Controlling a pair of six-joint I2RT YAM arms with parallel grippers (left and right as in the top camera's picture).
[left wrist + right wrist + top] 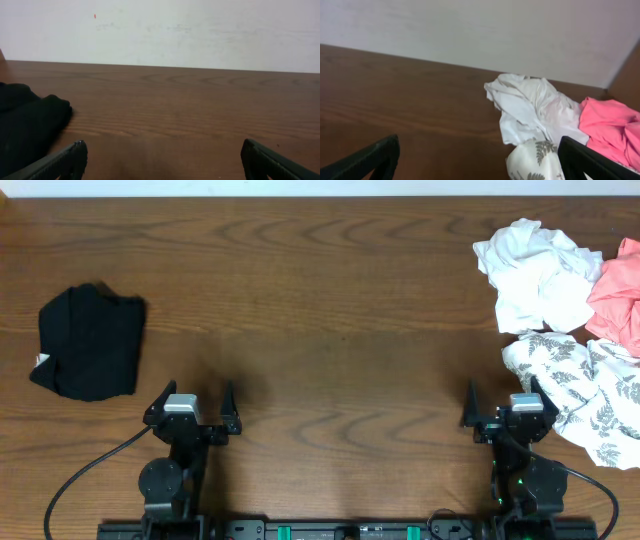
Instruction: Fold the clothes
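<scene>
We judged the black garment (90,343) already folded at the tabletop's (330,310) left; the white T-shirt (535,275), pink garment (620,295) and leaf-print cloth (585,385) lay crumpled at the right, not yet folded. The left end effector (196,402) and right end effector (503,408) stood open, empty.

Even, soft lighting; wrist views slightly blurred.

Brown wooden table (330,300), white wall (200,30)

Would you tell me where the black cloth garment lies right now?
Overhead view: the black cloth garment lies far left on the table, just up-left of the left gripper.
</scene>
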